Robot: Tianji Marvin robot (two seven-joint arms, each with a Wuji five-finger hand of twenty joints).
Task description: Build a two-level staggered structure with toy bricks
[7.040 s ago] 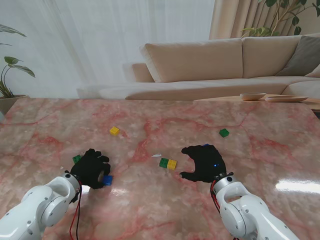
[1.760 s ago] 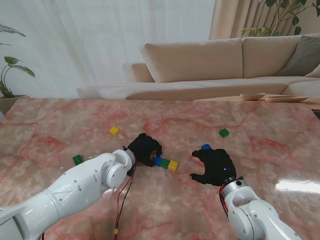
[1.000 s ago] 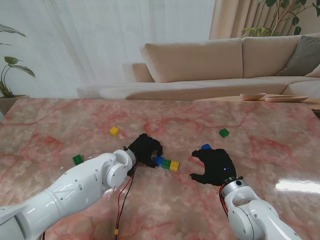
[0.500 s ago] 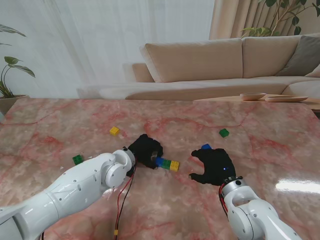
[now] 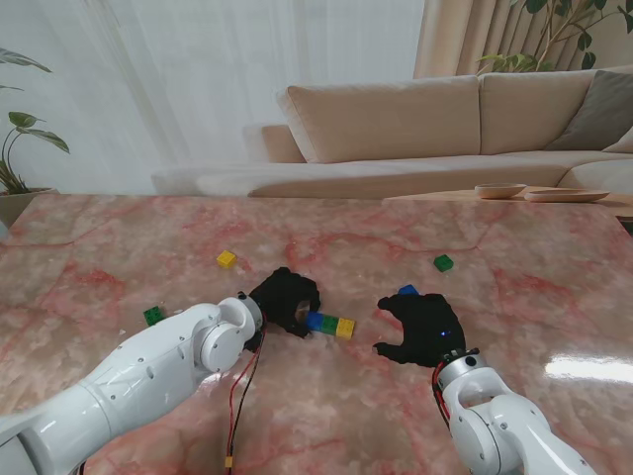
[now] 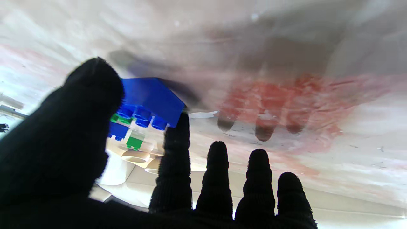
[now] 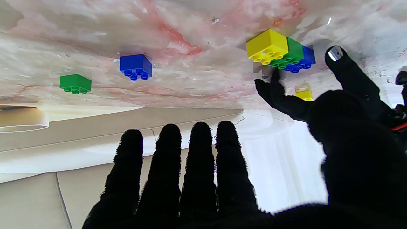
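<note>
While right fingers [image 7: 197, 149] spread empty, left fingers [image 6: 173, 143] touch blue brick [image 6: 148, 98].

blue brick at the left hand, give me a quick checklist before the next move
1. Blue brick in line with the green brick and yellow brick: ok, the three sit in one row.
2. Left hand off the blue brick: not ok, its thumb and index finger flank the brick in the left wrist view.
3. Blue brick flat on the table: ok.
4. Right hand free: ok, open, holding nothing.
5. Bricks for the second level: ok, spare blue brick, far green brick, far yellow brick lie loose.
</note>
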